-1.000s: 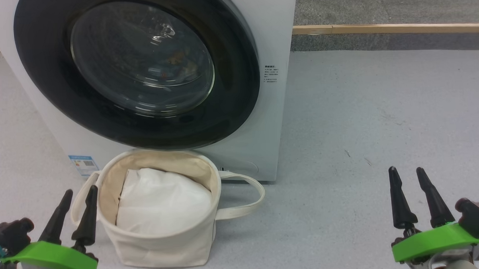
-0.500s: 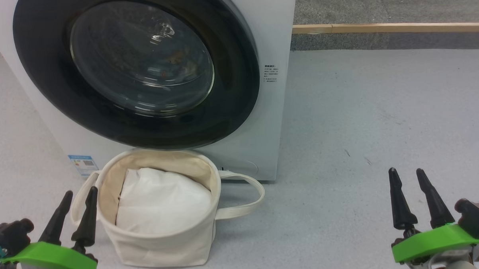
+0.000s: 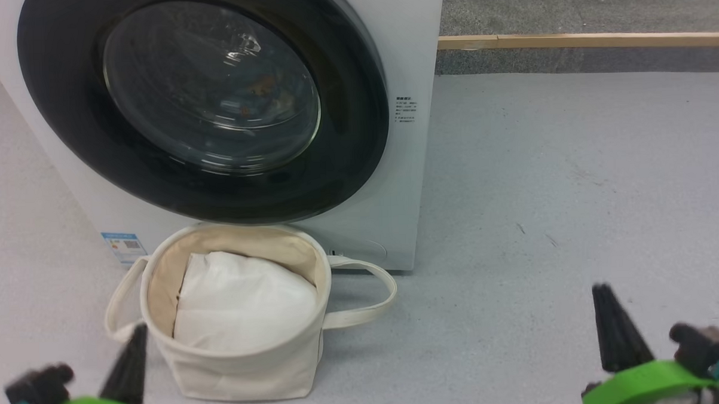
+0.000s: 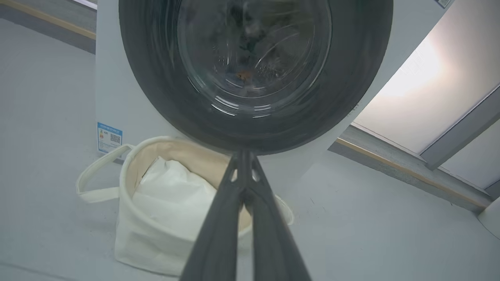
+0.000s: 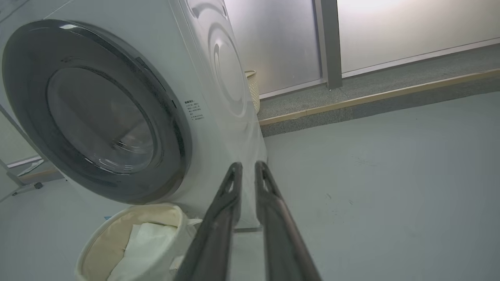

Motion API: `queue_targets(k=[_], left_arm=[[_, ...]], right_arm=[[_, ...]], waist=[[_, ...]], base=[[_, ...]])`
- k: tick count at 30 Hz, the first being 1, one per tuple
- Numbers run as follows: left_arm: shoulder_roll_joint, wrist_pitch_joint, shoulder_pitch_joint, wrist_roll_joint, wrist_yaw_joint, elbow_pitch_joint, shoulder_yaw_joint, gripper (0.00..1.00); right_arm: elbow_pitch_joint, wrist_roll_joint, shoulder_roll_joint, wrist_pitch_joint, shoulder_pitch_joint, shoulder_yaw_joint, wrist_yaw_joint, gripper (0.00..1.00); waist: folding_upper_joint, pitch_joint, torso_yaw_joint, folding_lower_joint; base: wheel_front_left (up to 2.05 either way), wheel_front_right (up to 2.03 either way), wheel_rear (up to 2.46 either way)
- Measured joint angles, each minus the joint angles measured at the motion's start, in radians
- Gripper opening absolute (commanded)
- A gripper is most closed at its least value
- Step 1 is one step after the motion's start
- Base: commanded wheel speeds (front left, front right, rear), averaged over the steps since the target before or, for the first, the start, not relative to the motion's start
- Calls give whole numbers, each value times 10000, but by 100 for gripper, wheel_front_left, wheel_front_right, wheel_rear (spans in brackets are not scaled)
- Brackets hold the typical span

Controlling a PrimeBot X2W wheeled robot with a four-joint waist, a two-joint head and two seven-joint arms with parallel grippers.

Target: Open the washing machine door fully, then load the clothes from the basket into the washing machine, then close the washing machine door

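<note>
The washing machine point(image 3: 417, 56) is big and white, and its door point(image 3: 357, 136) with the glossy black rim and glass bowl lies flat against the front. In the glass, orange-brown specks show dimly. The cream basket point(image 3: 240, 373) stands on the floor under the door with a plain white bundle point(image 3: 243, 302) in it. My left gripper point(image 3: 138, 334) hangs beside the basket's left wall, shut and empty; its tips point(image 4: 243, 154) meet. My right gripper point(image 3: 603, 290) is far to the right over bare floor, with a narrow slit between its fingertips point(image 5: 247, 166) and nothing in it.
A blue sticker point(image 3: 122, 246) marks the machine's lower left front. A wooden strip point(image 3: 569, 41) edges a raised grey step at the back. A wicker bin point(image 5: 253, 89) stands behind the machine. Grey floor point(image 3: 544, 189) stretches to the right of the machine.
Both grippers have closed from wide open: the left fully, the right to a narrow slit. Both have dropped lower in the head view. Door and basket have not moved.
</note>
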Motion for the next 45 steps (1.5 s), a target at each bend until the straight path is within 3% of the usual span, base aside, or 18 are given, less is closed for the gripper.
queue_targets(k=[7,12,45], left_arm=[[-276,186,513,-362,0,121,4,0],[-431,295,512,-665,0,-4,109,0],[-1233,1235,550,-2675,-2,-665,1012,0]], right_arm=[[232,508,163,159,330,-12,0,0],[236,941,192,313,329,-132,0,0],[353,3779,502,1237,124,-815,0,0]], waist=[[0,10,-48,23],[0,50,-85,4],[0,206,-313,0]], base=[[0,0,0],[0,0,0],[0,0,0]])
